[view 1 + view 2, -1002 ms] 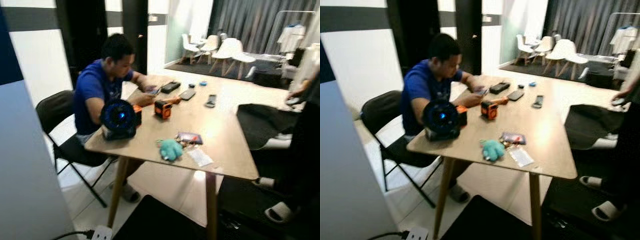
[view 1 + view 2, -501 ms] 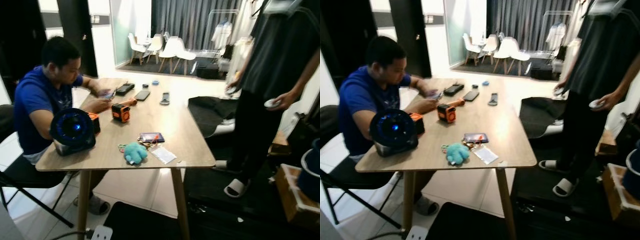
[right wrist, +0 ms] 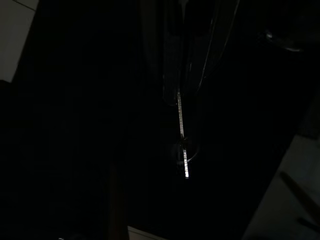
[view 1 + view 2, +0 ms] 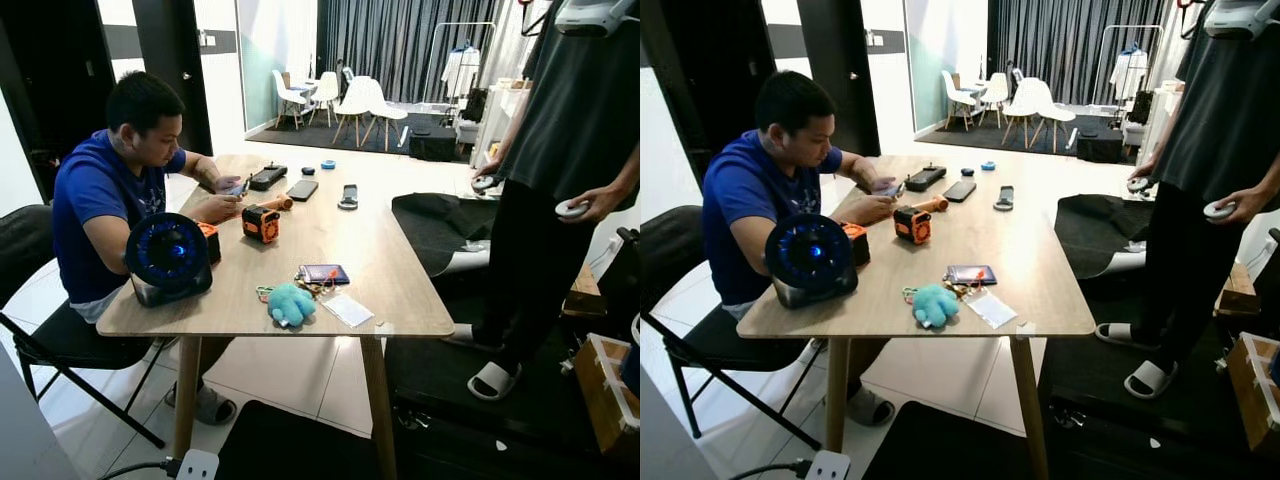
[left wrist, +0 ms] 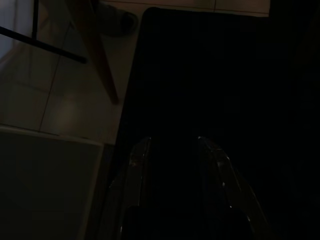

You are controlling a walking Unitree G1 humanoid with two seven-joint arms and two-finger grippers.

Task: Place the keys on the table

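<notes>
A light wooden table (image 4: 400, 290) with a smooth rectangular top and slim tapered legs stands just ahead. A person in a blue T-shirt (image 4: 110, 190) sits at its left side on a black folding chair (image 4: 40, 330). Another person in dark clothes (image 4: 570, 130) stands to the right, a small pale object in each hand.

On the tabletop sit a round black fan (image 4: 167, 255) glowing blue, a boxy orange tape measure (image 4: 261, 222), a fuzzy teal plush charm (image 4: 290, 303) near the front edge, a clear plastic card sleeve (image 4: 347, 310) just beside it, and a flat dark case (image 4: 324, 273) behind them.

The right wrist view is very dark. The right gripper (image 3: 181, 87) hangs low beside the robot, its glossy black fingers drawn together at the tips. From them dangle what appear to be the keys (image 3: 183, 150): a thin bright metal strip with a small ring near its far end. Its long axis runs straight on from the fingers, pointing away from them toward a dark mat. The keys are well apart from the tabletop.

The left wrist view gives the left gripper (image 5: 172, 139), fingers parted with nothing between them, over a black floor mat (image 5: 210, 75) beside pale glossy tiles (image 5: 60, 100) and a wooden table leg (image 5: 97, 60).
</notes>
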